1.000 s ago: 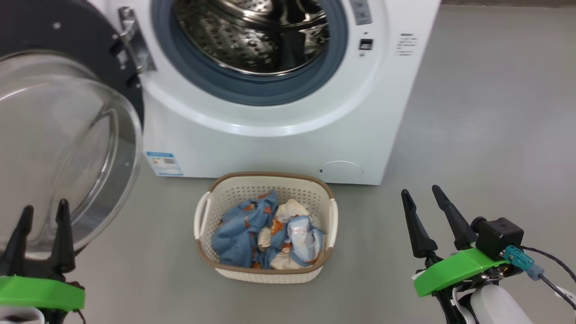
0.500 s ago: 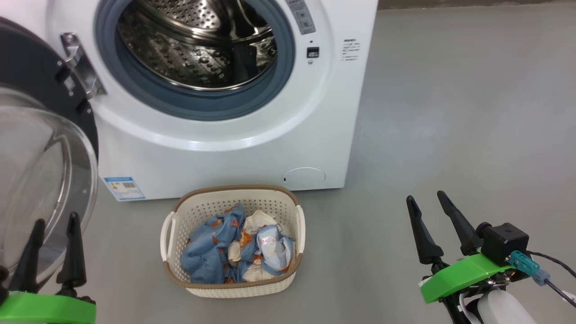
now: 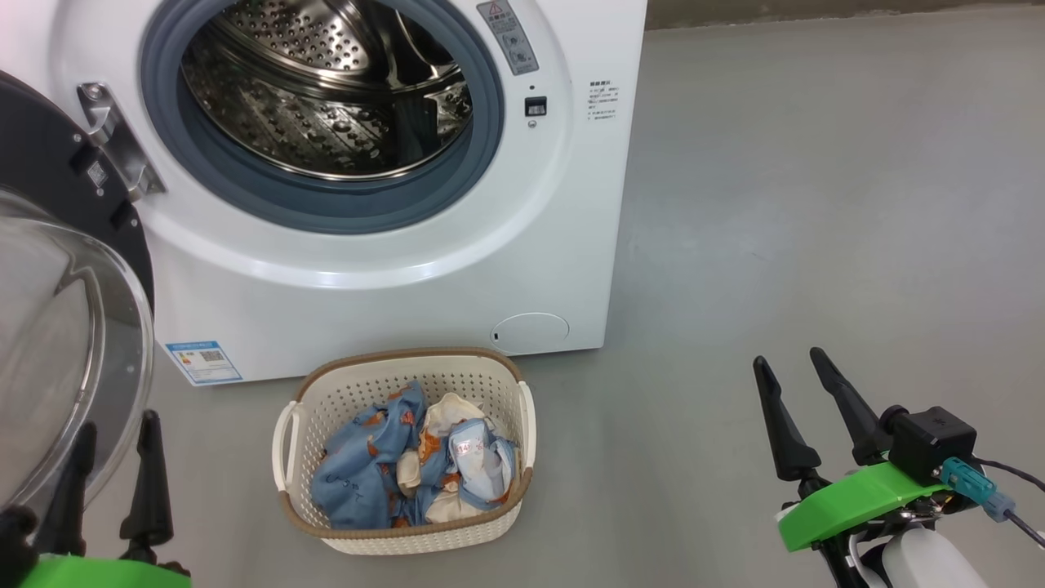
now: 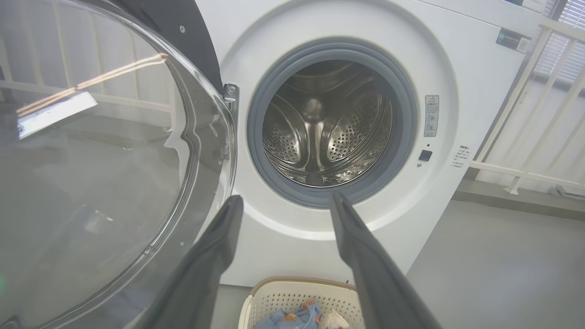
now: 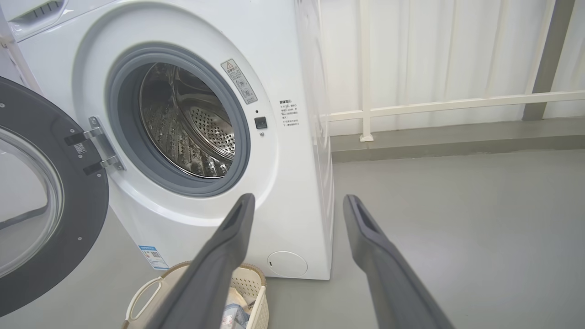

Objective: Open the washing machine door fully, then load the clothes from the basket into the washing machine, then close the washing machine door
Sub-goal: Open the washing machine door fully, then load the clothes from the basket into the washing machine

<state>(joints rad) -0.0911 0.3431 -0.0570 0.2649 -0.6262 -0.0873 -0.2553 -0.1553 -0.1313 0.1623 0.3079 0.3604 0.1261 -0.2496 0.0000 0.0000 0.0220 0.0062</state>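
1. Cut off: the door [image 3: 65, 343] runs off the left edge of the head view, so its full outline cannot be checked. The washer [image 3: 392, 278] is cropped at the top there.
2. The left claw [image 3: 118, 420] is cut by the bottom edge. One finger is seen in front of the rim of the door glass, and contact with the glass cannot be told.
3. Print on the blue label [image 3: 204, 362] and the warning sticker [image 3: 506, 37] is too small to read.
4. The lower layers of the clothes [image 3: 384, 465] are hidden under the top pieces.
5. Surroundings: grey floor [image 3: 816, 204]. A white railing [image 5: 434, 105] stands beyond the washer in the right wrist view.
6. The door stands just beside the left claw, between it and the washer's left side.
7. The left claw stands wide and holds nothing.
8. The right claw [image 3: 788, 356] stands wide and holds nothing. It is over bare floor, well right of the basket [image 3: 457, 384].
9. The door is swung out to the washer's left on a metal hinge [image 3: 114, 147]. It is a black ring with a bulging clear bowl.
10. The opening has a grey gasket [image 3: 326, 208] around a perforated steel drum [image 3: 326, 98].
11. The basket is cream and perforated with a brown rim. It stands on the floor just before the washer, below the opening.
12. The clothes lie heaped inside the basket, light blue with orange-brown prints, mixed with cream pieces.
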